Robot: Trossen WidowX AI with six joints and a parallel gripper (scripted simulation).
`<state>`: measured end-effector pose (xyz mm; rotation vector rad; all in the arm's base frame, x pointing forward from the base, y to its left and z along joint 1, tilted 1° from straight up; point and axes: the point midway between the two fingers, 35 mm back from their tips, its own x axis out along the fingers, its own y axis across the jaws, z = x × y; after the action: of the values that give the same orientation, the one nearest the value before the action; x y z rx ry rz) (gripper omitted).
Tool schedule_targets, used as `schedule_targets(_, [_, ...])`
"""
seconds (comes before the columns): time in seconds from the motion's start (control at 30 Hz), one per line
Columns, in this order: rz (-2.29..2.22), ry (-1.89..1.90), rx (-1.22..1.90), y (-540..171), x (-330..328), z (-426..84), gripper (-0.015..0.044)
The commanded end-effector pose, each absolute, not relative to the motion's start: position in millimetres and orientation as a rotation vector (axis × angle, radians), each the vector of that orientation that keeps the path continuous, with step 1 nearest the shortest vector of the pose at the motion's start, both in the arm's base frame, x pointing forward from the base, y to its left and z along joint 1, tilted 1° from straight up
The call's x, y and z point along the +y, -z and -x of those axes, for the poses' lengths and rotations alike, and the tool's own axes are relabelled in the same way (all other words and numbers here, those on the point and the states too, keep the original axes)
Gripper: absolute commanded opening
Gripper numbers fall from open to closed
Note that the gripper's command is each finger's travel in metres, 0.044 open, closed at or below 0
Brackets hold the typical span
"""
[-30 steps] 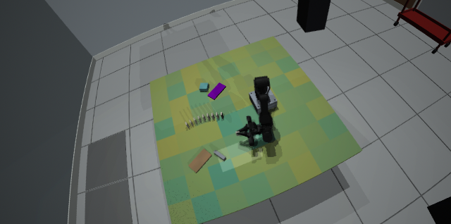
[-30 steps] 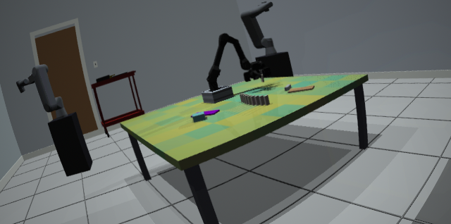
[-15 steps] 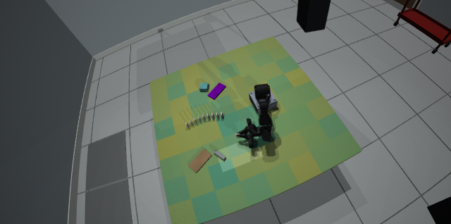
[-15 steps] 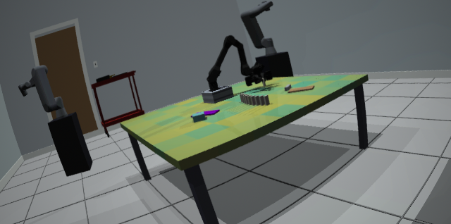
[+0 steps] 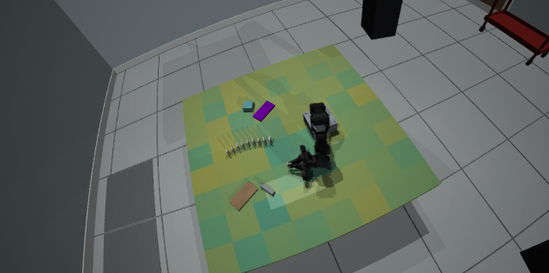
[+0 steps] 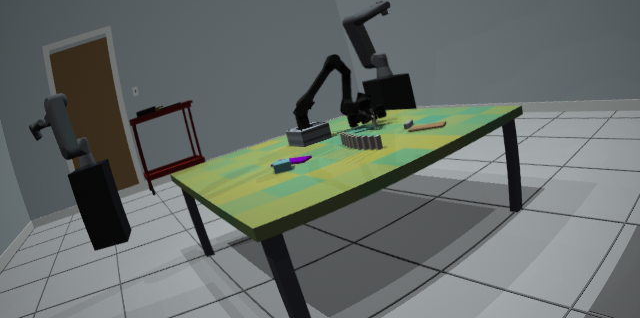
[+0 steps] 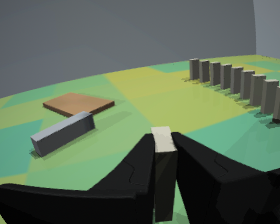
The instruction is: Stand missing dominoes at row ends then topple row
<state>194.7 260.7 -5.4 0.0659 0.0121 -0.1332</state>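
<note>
My gripper [image 5: 289, 164] [image 7: 161, 140] is shut on a pale domino [image 7: 165, 187], which stands upright between the fingertips. The wrist view does not show whether its foot touches the table. A slightly curved row of several upright grey-beige dominoes [image 5: 248, 144] [image 6: 361, 141] [image 7: 236, 80] stands on the table. In the wrist view the row is at the right, apart from my gripper, its near end at the right edge. A long grey block [image 5: 268, 189] [image 6: 408, 124] [image 7: 63, 135] lies on its side, left of my gripper in the wrist view.
A flat brown-orange slab [image 5: 244, 196] [image 6: 427, 126] [image 7: 78, 103] lies beside the grey block. A purple slab [image 5: 263, 111] [image 6: 301, 159] and a teal block [image 5: 248, 106] [image 6: 282, 166] lie on the other side of the row. The patchwork table [image 5: 309, 226] [image 6: 240, 208] carries the arm's base [image 5: 332, 126] [image 6: 308, 135].
</note>
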Motion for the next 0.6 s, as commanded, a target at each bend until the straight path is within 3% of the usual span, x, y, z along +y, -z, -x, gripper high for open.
schedule_targets(0.0, [-0.058,0.132,0.013,13.0,253.8,-194.7,0.0029])
schedule_targets(0.57, [-0.074,0.136,0.008,18.6,246.3,-194.9,0.0029])
